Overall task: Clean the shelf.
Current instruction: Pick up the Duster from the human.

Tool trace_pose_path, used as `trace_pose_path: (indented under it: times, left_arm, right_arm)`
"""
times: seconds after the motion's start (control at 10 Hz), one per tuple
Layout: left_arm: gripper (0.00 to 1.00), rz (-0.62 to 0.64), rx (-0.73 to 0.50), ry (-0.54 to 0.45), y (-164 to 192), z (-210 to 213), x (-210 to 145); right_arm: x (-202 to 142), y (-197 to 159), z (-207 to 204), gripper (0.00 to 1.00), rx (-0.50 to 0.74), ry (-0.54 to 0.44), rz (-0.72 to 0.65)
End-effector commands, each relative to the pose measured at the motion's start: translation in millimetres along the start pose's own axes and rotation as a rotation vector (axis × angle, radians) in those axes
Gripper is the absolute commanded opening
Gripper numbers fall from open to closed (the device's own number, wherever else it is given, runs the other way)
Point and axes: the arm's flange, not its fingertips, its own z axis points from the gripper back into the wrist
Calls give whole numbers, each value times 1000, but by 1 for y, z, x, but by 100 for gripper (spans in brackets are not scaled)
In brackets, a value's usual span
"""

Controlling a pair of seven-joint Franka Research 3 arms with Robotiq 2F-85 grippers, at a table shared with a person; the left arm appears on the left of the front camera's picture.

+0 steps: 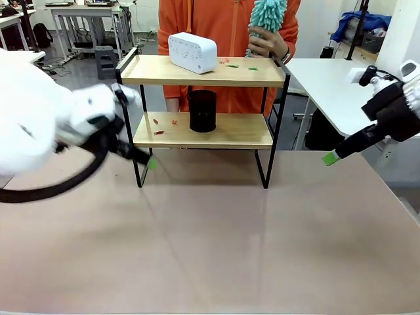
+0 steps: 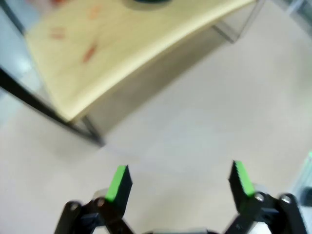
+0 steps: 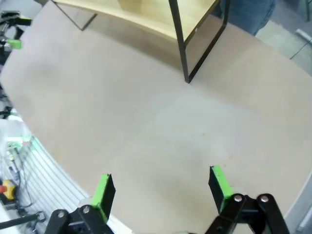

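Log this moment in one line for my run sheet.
left gripper open by shelf | right gripper open over table | hand holds duster | scraps on shelf

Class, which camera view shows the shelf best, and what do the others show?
Front view: the shelf stands whole, both boards and frame. Left wrist view: a blurred lower-board corner. Right wrist view: a board edge and front legs.

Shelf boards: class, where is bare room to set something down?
Lower board: bare right of the black cylinder; red scraps left of it. Top board: crowded, white box left, scraps right. Widest free patch: tabletop before the shelf legs.
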Motion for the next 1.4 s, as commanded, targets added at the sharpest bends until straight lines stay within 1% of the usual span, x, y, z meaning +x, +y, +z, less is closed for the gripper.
trace_pose_path:
  times: [0.0, 0.1, 0.2, 0.3, 0.4, 0.5, 0.6, 0.7, 0.8, 0.9, 1.0, 1.3]
  left_arm:
    - [100, 46, -264, -91, 29, 93, -5]
    - [100, 122, -246, -133, 46, 124, -16]
    - [100, 233, -264, -201, 72, 144, -36]
    - [100, 333, -284, -270, 101, 157, -65]
    - [100, 432, -321, -344, 130, 164, -94]
    - [100, 559, -354, -455, 153, 169, -128]
    - [100, 633, -386, -558, 169, 173, -158]
    - [100, 717, -395, -655, 177, 173, -180]
    - [100, 810, -379, -664, 186, 164, -193]
    - [100, 873, -358, -547, 186, 133, -188]
    - [100, 786, -364, -617, 225, 202, -177]
    - [100, 786, -364, -617, 225, 202, -177]
  right_arm:
    - [-1, -22, 51, 100, 191, -2, -84]
    - [-9, -41, 88, 100, 346, -54, -196]
    - [-23, -63, 120, 100, 514, -125, -254]
    - [-42, -90, 139, 100, 604, -223, -344]
    - [-66, -117, 146, 100, 699, -329, -425]
    - [-91, -146, 141, 100, 759, -407, -521]
    - [-107, -166, 124, 100, 750, -429, -629]
    - [-118, -176, 105, 100, 714, -417, -723]
    - [-124, -175, 88, 100, 619, -407, -772]
    - [-135, -174, 135, 100, 734, -417, -664]
    - [-135, -174, 135, 100, 734, -417, -664]
    - [-135, -174, 135, 100, 734, -417, -664]
